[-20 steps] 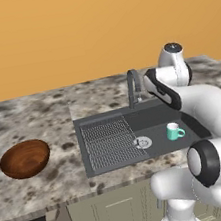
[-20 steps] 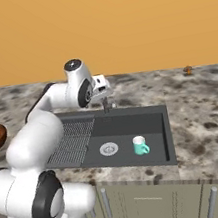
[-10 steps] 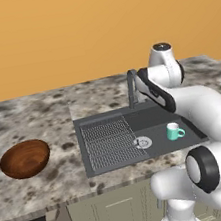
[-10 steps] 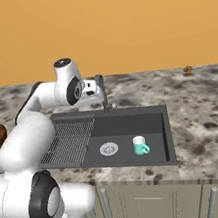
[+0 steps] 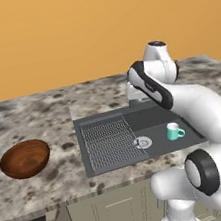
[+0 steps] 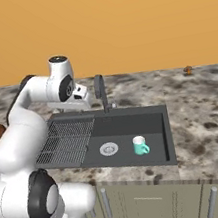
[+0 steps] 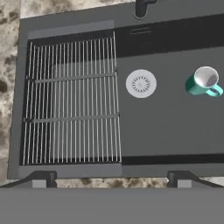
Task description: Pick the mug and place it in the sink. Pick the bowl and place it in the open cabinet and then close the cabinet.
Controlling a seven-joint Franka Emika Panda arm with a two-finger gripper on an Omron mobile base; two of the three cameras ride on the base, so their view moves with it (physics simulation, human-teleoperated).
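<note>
Teal and small, the ceramic mug (image 7: pixel 203 82) already stands in the dark grey recessed sink (image 7: pixel 175 127), at three o'clock of the round silver drain (image 7: pixel 141 83). Our two-finger gripper (image 7: pixel 111 179) hangs over the basin, jaws wide apart and empty. The reddish-brown wooden bowl (image 5: pixel 25 158) waits far off at nine o'clock on the speckled stone counter (image 5: pixel 28 120); we risk pinching its shallow rim badly and tipping it.

A speckled stone counter (image 5: pixel 42 113) is carrying the dark sink (image 5: pixel 109 168), set into its top. A wooden bowl (image 5: pixel 25 158) is sitting on the counter, well left of the sink, and a green mug (image 7: pixel 202 82) is standing upright in the basin beside the drain (image 7: pixel 141 83)
</note>
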